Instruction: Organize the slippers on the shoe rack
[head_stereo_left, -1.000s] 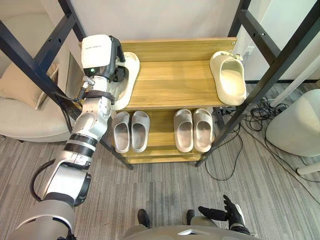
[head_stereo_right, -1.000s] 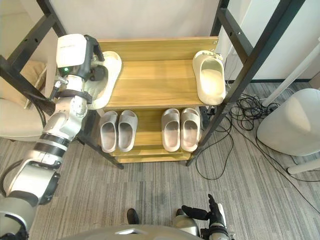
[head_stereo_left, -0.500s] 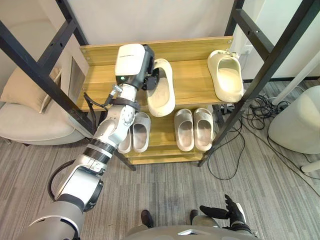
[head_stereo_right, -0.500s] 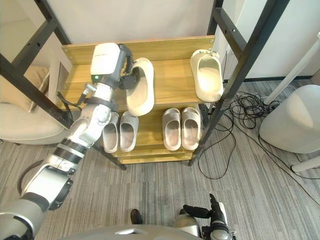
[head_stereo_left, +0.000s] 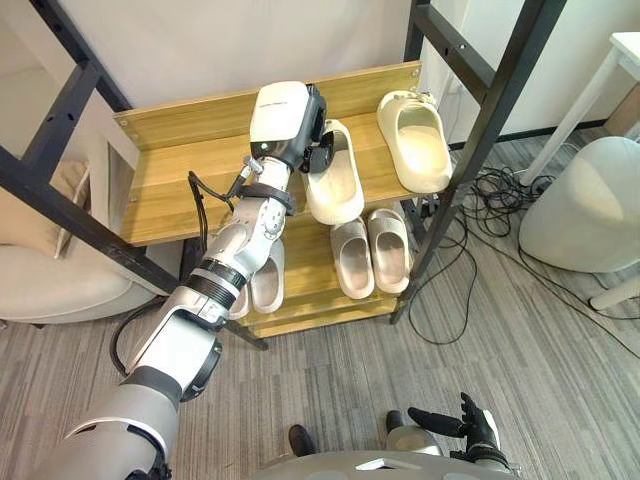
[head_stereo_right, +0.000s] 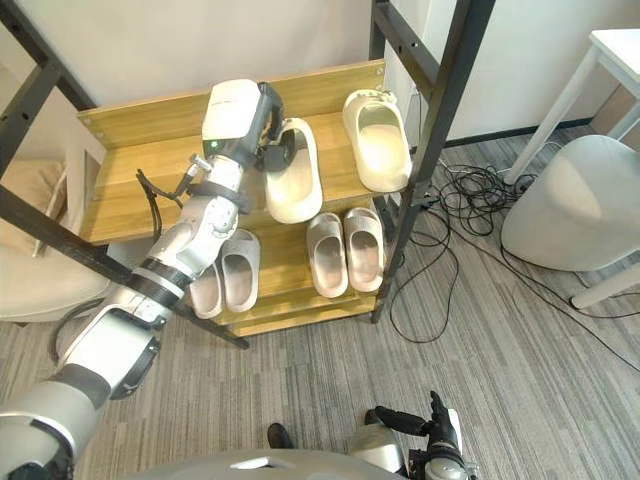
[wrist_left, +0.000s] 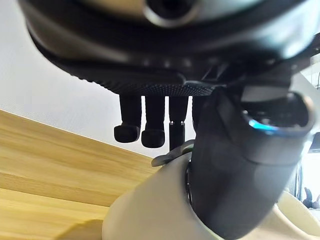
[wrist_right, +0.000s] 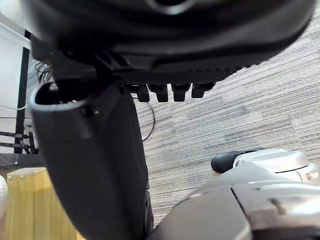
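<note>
A plain white wall stands behind. Grey striped carpet covers the floor, with black cables tangled on it. Black metal beams slant across. A beige armchair sits left, a pale pouf right.

Grey striped carpet, tangled black cables — white pouf right, beige armchair left

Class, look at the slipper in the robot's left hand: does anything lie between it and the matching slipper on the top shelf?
Nothing visible does. The left hand holds the slipper at the top shelf, and only bare wood shows between it and the matching slipper to its right.
</note>
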